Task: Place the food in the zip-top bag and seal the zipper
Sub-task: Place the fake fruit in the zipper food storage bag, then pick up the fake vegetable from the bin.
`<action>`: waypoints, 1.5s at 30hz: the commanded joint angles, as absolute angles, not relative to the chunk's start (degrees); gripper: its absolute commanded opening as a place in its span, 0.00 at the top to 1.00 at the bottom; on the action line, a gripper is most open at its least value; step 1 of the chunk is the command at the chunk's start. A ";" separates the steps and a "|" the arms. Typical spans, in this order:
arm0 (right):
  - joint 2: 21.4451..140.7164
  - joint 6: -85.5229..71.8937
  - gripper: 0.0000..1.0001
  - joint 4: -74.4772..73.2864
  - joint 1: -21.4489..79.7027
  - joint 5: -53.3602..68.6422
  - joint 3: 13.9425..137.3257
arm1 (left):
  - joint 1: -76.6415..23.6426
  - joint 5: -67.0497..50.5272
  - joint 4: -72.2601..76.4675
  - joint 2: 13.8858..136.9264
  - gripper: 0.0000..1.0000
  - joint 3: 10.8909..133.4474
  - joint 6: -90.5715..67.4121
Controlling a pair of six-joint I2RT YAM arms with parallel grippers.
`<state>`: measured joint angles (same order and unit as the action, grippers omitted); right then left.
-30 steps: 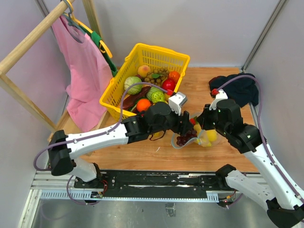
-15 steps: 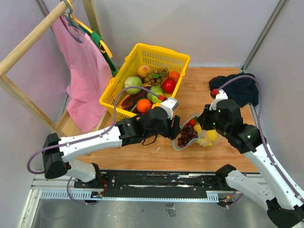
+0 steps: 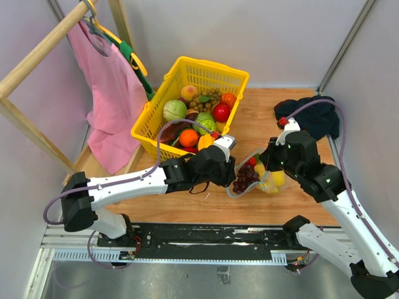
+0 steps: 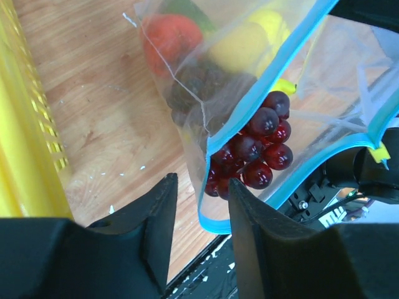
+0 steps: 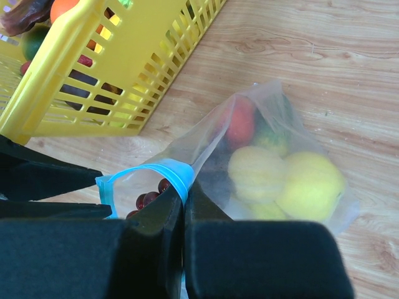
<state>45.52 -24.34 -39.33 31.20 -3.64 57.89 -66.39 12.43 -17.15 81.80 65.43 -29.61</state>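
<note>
A: The right gripper (image 5: pixel 184 208) has its fingers pressed together on the blue zipper (image 5: pixel 169 169) of the zip-top bag (image 5: pixel 268 137), holding that edge up off the wooden table (image 5: pixel 324 56).

B: And the left gripper (image 4: pixel 199 215)?

A: Spread apart. The bag's lower blue edge sits in the gap between the fingers, and nothing is squeezed.

B: What's in the bag?

A: Dark grapes (image 4: pixel 255 146) bunched right at the mouth. A red-orange piece (image 4: pixel 171 34) lies deeper in, with something green beside it. A lemon (image 5: pixel 312 185) and another yellow piece are at the closed end.

B: Is the mouth closed?

A: No, it gapes — the two blue strips stand well apart in the left wrist view.

B: Where's the rest of the food?

A: In the yellow basket (image 3: pixel 187 67), just behind the left arm and near the bag. There's an orange (image 3: pixel 188 137), a red apple (image 3: pixel 220 112) and a green cabbage (image 3: pixel 174 109).
</note>
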 commanded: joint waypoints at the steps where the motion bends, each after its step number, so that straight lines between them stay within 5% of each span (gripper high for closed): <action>1: 43.98 -24.61 1.00 -38.37 30.48 -3.96 58.54 | -66.07 13.37 -15.43 84.35 0.61 63.28 -31.17; 6: 43.51 -24.48 0.99 -38.91 30.50 -3.55 59.20 | -66.03 11.96 -13.53 85.40 0.75 63.62 -31.72; 11: 43.44 -23.96 1.00 -39.90 30.49 -3.87 59.81 | -66.01 12.24 -14.92 83.85 0.99 65.86 -31.26; 21: 46.42 -21.23 0.99 -48.84 30.50 -12.87 62.48 | -66.01 10.43 -27.29 79.61 1.00 79.01 -28.61; 45: 48.69 -11.81 1.00 -58.28 30.50 -16.98 70.27 | -64.16 7.35 -28.91 82.42 1.00 81.10 -28.21</action>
<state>50.72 -13.85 -57.34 31.20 -13.65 68.97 -64.73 6.70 -30.30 82.15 80.42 -28.71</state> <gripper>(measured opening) 0.011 0.012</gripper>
